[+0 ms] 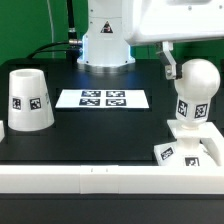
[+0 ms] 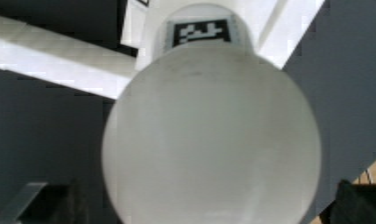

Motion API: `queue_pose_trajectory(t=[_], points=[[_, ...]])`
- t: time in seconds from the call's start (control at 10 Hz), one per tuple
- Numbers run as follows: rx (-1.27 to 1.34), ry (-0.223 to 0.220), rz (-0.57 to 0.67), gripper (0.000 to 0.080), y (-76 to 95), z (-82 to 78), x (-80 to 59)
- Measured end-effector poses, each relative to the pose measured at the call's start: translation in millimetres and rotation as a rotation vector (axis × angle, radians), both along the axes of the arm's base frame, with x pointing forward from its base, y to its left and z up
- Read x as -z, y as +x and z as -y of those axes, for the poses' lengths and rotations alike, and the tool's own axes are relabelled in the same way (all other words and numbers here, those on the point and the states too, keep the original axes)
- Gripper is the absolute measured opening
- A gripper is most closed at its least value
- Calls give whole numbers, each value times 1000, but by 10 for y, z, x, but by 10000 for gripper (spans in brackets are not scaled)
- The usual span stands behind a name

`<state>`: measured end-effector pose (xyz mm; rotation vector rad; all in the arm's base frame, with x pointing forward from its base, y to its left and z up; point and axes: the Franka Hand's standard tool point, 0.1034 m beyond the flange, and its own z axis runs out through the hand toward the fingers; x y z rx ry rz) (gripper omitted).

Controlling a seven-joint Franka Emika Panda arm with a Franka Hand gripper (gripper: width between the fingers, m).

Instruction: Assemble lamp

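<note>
The lamp's round-headed bulb (image 1: pixel 196 85) stands upright on the flat square base (image 1: pixel 190 152) at the exterior view's right, near the front. The tapered shade (image 1: pixel 30 100) stands alone at the exterior view's left. My gripper (image 1: pixel 180 68) hangs at the bulb's head; one dark finger (image 1: pixel 168 66) shows just beside it, the other is hidden. In the wrist view the bulb (image 2: pixel 211 130) fills the picture between the two dark fingers at the corners. The gripper (image 2: pixel 199 205) is open around the head, with small gaps on both sides.
The marker board (image 1: pixel 103 98) lies flat in the middle of the black table. The arm's white pedestal (image 1: pixel 105 45) stands behind it. A white rail (image 1: pixel 90 178) runs along the table's front edge, and it also shows in the wrist view (image 2: pixel 43 60).
</note>
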<state>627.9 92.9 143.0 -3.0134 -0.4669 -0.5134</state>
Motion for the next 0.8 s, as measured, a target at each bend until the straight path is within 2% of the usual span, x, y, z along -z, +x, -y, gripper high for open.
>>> queue_pose_trajectory(t=[0.2,0.5,0.7,0.8], points=[[-13,-9,-137,698,-98,-10,104],[-44,-38,-328,698,-142,19,144],[-56,-49,-382,698,-120,18,177],[-56,-48,-368,698,-98,22,192]])
